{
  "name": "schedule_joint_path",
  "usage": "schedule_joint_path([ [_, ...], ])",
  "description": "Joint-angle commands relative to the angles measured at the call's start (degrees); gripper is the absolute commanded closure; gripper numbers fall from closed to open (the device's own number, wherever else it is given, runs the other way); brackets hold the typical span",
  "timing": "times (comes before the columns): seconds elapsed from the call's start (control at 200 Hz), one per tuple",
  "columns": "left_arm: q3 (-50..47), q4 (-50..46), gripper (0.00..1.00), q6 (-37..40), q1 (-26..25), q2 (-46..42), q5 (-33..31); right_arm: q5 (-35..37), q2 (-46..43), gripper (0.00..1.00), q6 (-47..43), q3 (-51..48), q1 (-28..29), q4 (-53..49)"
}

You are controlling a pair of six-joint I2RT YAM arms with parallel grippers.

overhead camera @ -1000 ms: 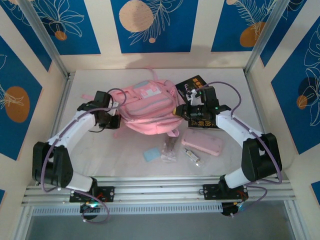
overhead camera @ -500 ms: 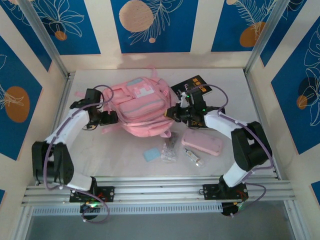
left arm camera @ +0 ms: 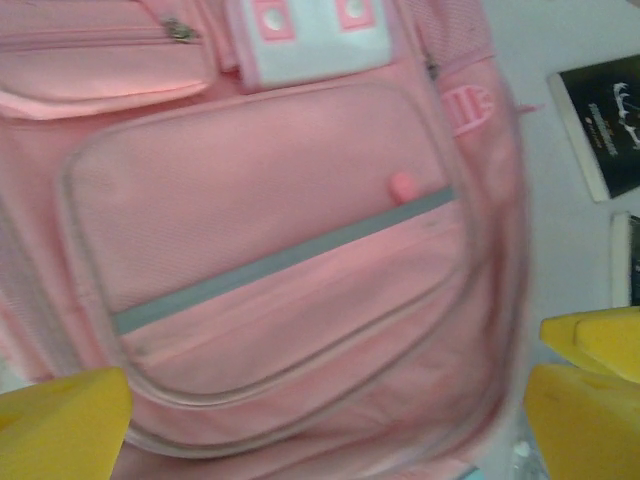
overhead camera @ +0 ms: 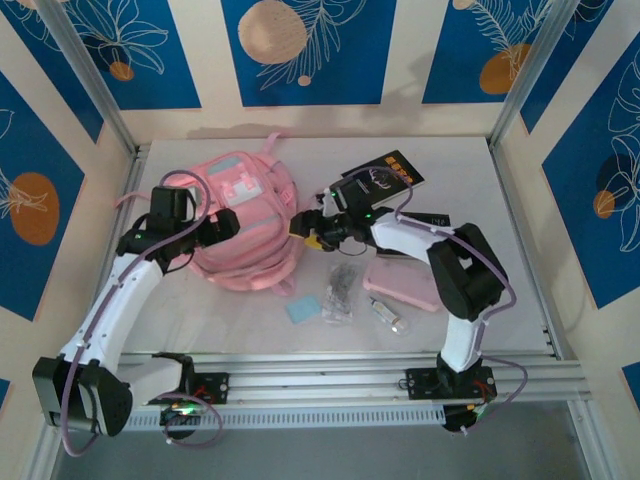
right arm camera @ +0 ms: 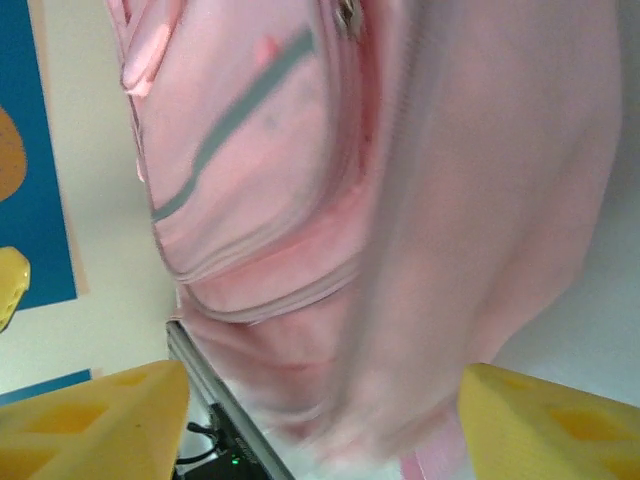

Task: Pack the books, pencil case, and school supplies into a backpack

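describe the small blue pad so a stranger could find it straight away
Find the large soft pink backpack left of centre. Just nearer the arm bases than its lower edge lies a small flat light blue square pad. It sits left of a clear plastic bag, and unlike its neighbours it is plain, square and blue.

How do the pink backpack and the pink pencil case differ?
The backpack is far bigger and bulging, with pockets and a pale patch; the pencil case is a small, flat, plain oblong. The backpack lies left of centre, the pencil case nearer the front right. Both are pink.
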Motion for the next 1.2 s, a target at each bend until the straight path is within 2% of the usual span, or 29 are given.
schedule_joint_path([
  [0.0,-0.77,4.27,0.0,-3.15,-3.45,-0.52,2.59,5.5,-9.01,0.25,-6.47,-0.65,-3.99,-11.82],
  [0.09,-1.27,8.41,0.0,-4.81,-7.43,0.79,2.44,10.29,-14.17,0.25,-7.72,-3.39,-8.17,-17.83],
  [0.205,-0.69,13.95,0.0,-6.39,-13.39,4.53,1.26,13.07,-19.36,0.24,-7.5,-7.57,-14.99,-22.32],
  [0.375,1.78,20.47,0.0,-7.72,-21.4,12.37,-0.08,14.68,-25.58,0.24,-5.71,-15.33,-24.56,-22.28],
  [0.45,2.51,23.18,0.0,-8.56,-24.02,15.46,-0.31,16.5,-27.37,0.23,-1.99,-17.97,-28.92,-22.77],
  [0.59,4.06,26.85,0.0,-10.03,-28.5,20.74,-0.02,13.0,-28.04,0.24,3.37,-23.73,-36.03,-17.85],
  [0.79,5.11,29.51,0.0,-12.04,-31.83,25.23,1.6,11.27,-25.34,0.27,10.18,-27.47,-39.22,-12.43],
  [1.195,2.73,29.91,0.0,-12.25,-32.11,23.91,-0.4,11.28,-17.48,0.33,15.21,-27.04,-42.51,-7.7],
])
